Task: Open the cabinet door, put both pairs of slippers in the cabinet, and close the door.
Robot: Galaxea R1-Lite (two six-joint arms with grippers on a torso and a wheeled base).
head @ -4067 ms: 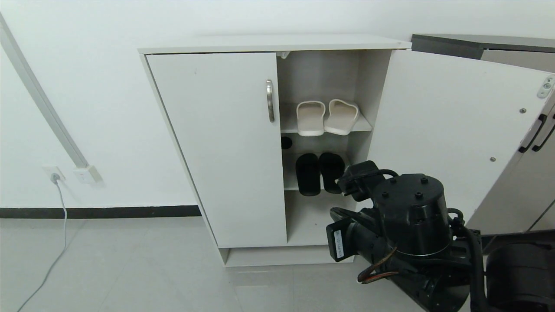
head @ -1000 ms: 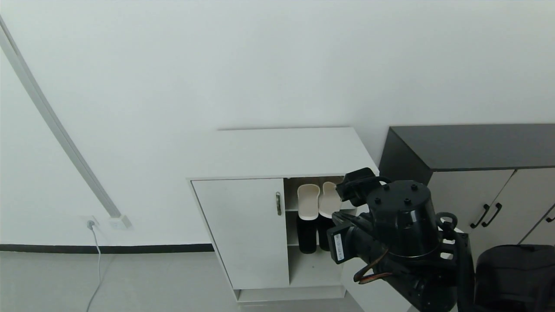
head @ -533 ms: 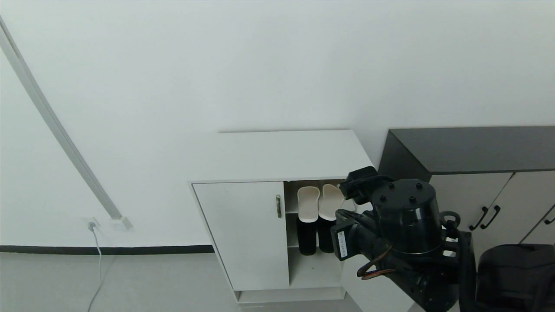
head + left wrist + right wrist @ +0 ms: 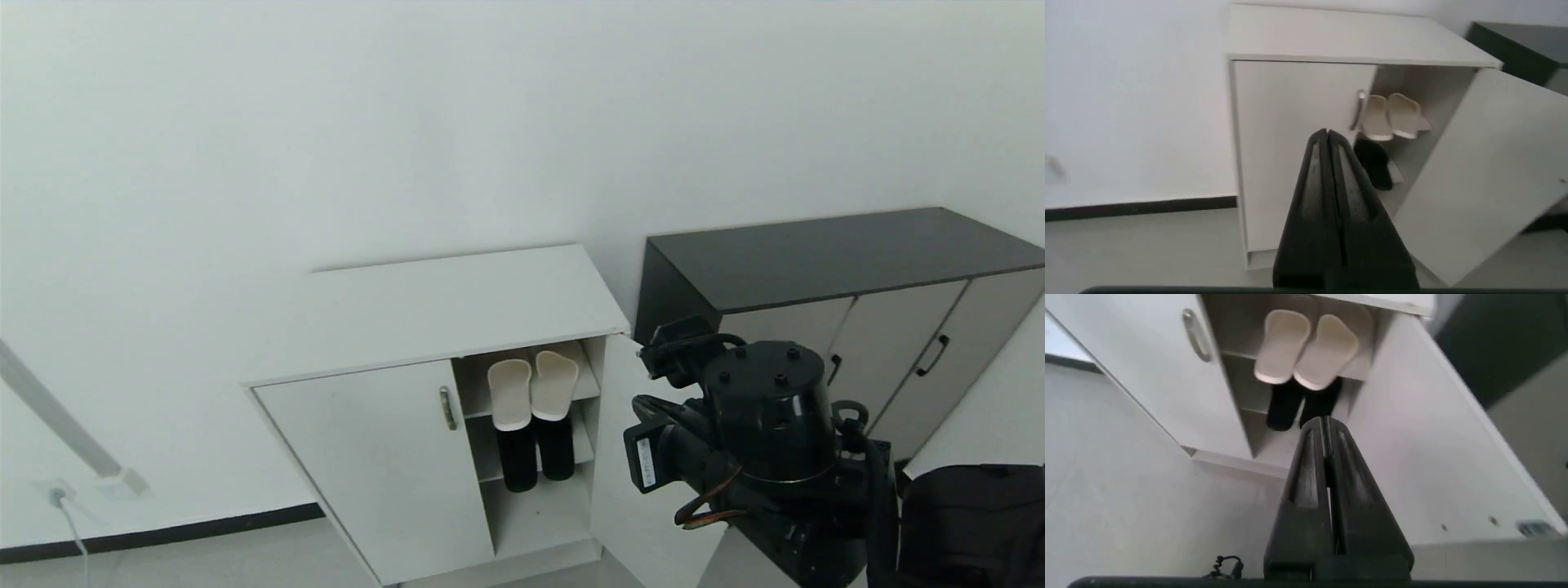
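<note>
Listing our two claws first: left gripper (image 4: pixel 1327 137) — fingers pressed together, nothing between them. Right gripper (image 4: pixel 1325 425) — likewise pressed together and bare, held before the open compartment (pointing toward the slippers).

Item, white slippers (image 4: pixel 532 388): one pair, side by side on the upper shelf, jutting a little past its front edge.

Item, black slippers (image 4: pixel 536 457): one pair, side by side on the shelf directly below.

Item, cabinet (image 4: pixel 441 302): white, against the wall. Its left door (image 4: pixel 375 474) is shut, with a metal handle (image 4: pixel 446 408) at the inner edge. Its right door (image 4: pixel 1486 163) is swung wide open.

Beyond it we note a dark-topped cabinet (image 4: pixel 816 253) just beside, and a wall socket (image 4: pixel 55 493) low on the wall to the left.
</note>
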